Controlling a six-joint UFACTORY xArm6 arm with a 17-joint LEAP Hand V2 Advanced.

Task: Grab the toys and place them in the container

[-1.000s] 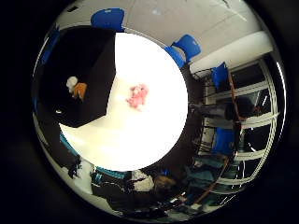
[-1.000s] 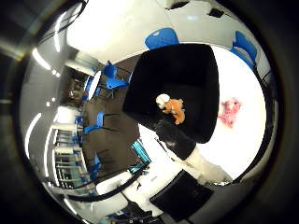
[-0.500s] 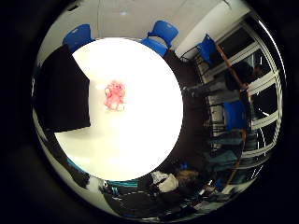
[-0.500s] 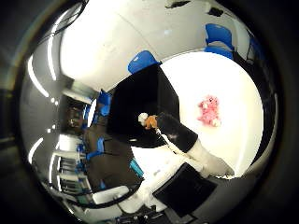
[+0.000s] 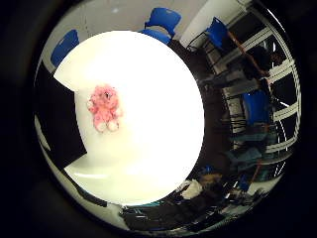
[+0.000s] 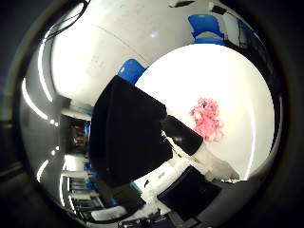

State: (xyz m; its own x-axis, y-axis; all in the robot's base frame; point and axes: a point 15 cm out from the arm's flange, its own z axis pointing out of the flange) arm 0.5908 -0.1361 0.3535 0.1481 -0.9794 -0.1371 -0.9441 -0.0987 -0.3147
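Thumb side palm view gives the best read, so going biggest to smallest: the white table (image 5: 163, 148) is a big smooth round slab, glossy enough that the light washes it out, nothing grippy about it. Next is the black container (image 6: 126, 137), a flat-walled, matte, boxy thing sitting on the table's edge, around 9 o'clock from the toy in that view; I can't see its inside from here. Then the hand (image 6: 190, 147): one black-and-white finger reaches in across the container's corner, and it looks fairly straight with nothing in it, so I'd call the fingers apart and empty, though only that bit shows. Smallest is the pink plush toy (image 5: 104, 108), a soft fuzzy animal with white paws, lying flat on the bare table just beside the container and not touching it. What could go wrong, as I see it: the plush is squishy and lumpy with floppy limbs, so the fingers could catch only a leg or an ear and it'd dangle and drop out on the way over. On that slick top it could also just skate away if the fingers push instead of close. Being so near the container wall, a finger might clip the wall coming down.
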